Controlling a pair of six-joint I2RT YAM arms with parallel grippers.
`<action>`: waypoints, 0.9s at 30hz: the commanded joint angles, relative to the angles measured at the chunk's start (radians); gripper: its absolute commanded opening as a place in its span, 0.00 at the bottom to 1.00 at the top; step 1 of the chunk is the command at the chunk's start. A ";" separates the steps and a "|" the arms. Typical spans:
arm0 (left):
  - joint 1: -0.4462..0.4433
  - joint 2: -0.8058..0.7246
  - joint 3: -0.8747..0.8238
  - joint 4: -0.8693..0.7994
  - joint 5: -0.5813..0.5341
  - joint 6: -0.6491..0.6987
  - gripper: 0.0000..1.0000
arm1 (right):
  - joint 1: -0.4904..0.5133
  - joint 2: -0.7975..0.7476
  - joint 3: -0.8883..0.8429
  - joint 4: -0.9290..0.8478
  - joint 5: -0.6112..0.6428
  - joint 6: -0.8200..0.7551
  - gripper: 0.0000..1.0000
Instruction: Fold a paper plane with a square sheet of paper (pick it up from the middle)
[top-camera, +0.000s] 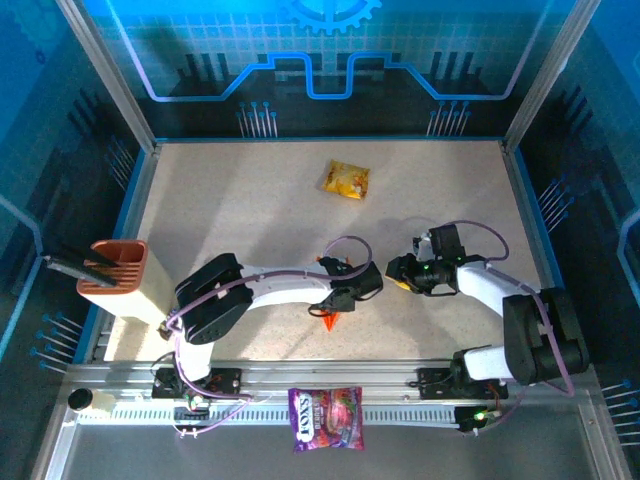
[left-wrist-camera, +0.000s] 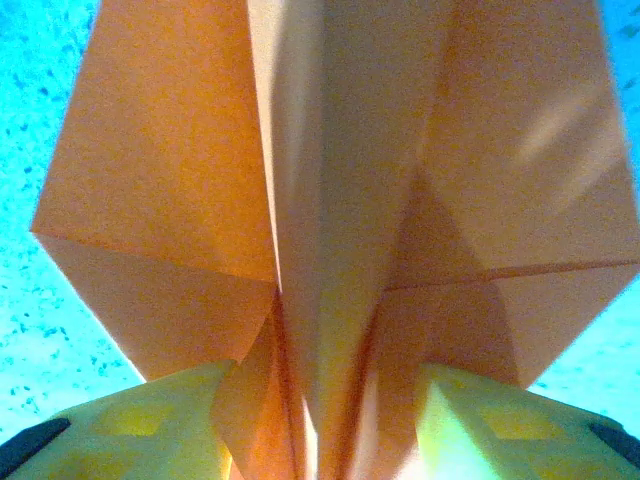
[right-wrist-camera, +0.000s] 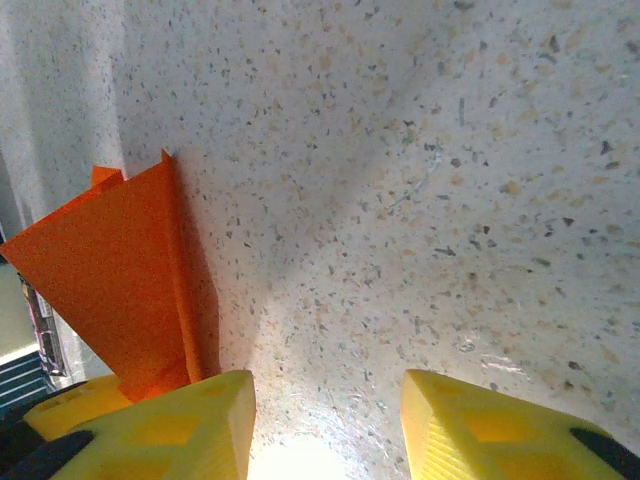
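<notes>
Jutting from left end effector (left-wrist-camera: 322, 405) (creased): paper plane (left-wrist-camera: 330, 200).

A pale desk (top-camera: 250, 200) flecked with brown and grey forms the floor of the cell; a blue trim (top-camera: 524, 200) edges it; aluminium posts (top-camera: 105, 70) rise at the rear corners; the back wall (top-camera: 200, 50) glows blue, printed with a grid, circuit-like lines and a gear emblem (top-camera: 330, 12); a metal rail (top-camera: 330, 372) runs along the near edge; bright light glares off the desk near the right wrist camera.

left end effector (top-camera: 345, 298): low, table centre, arm bent inward | right end effector (top-camera: 402, 272): low, jaws apart
</notes>
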 joint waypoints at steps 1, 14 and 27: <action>-0.011 -0.053 0.043 -0.079 -0.048 -0.052 0.49 | -0.014 -0.041 0.030 -0.056 0.036 -0.012 0.44; 0.040 -0.318 -0.092 -0.006 -0.240 0.082 0.67 | -0.011 -0.293 0.146 -0.275 0.516 -0.097 0.51; 0.604 -0.510 -0.391 0.404 -0.299 0.644 0.82 | -0.014 -0.154 0.027 0.303 0.961 -0.550 0.89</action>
